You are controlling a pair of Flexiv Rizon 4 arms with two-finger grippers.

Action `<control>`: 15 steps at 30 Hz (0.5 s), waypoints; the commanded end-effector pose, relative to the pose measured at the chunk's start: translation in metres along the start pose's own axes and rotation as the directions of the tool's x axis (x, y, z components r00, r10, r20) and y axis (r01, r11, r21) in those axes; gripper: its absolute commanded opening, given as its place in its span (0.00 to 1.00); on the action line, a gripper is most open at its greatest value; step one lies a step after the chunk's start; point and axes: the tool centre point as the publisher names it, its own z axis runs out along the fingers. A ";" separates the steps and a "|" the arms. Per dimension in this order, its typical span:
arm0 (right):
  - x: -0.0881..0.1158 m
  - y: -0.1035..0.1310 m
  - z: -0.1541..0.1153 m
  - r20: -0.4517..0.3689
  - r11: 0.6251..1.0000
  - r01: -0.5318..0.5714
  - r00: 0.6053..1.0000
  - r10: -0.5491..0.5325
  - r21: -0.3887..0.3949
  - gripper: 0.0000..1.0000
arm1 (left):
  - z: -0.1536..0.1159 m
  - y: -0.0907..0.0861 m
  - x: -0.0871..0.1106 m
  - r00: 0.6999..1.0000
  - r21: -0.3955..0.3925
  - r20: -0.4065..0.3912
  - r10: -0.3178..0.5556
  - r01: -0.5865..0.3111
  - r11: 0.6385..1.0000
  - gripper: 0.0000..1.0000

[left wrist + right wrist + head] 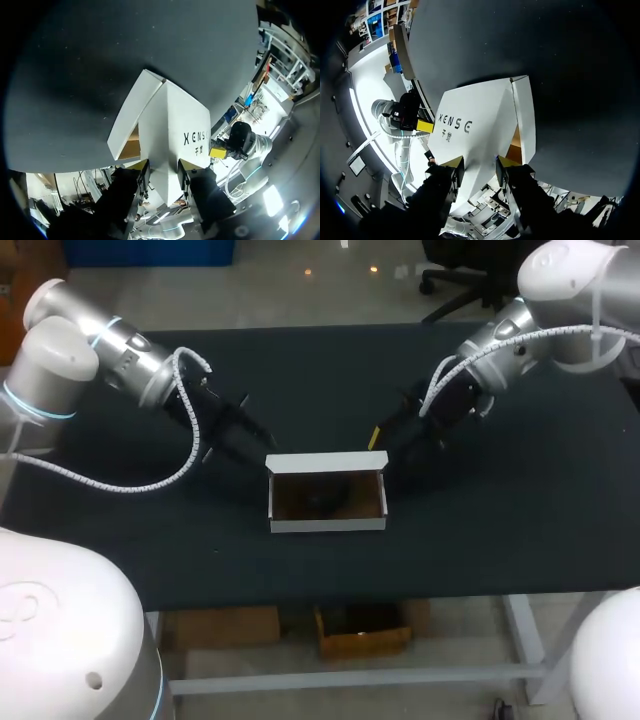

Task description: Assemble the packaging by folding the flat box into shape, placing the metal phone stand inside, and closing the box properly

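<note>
End effectors number two: the left end effector (164, 165) and the right end effector (480, 161) each sit at a back corner of the box (328, 523), both let go with fingers a bit apart, and the white lid (170, 120) shows in each gap. One box sits on the dark surface (500, 530), white outside and brown inside, its top open and its lid raised along the back. One dark thing (322, 500) lies inside the box, too blurry to name.

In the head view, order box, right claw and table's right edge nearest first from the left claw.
1. Box, just beside the left claw.
2. Right claw, at the box's other end.
3. Table's right edge, far off right.
</note>
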 end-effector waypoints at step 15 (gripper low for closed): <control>0.009 0.005 -0.001 0.010 1.000 0.001 1.000 -0.001 0.003 0.39 | 0.023 0.002 0.015 1.000 -0.024 0.006 0.011 -0.010 1.000 0.37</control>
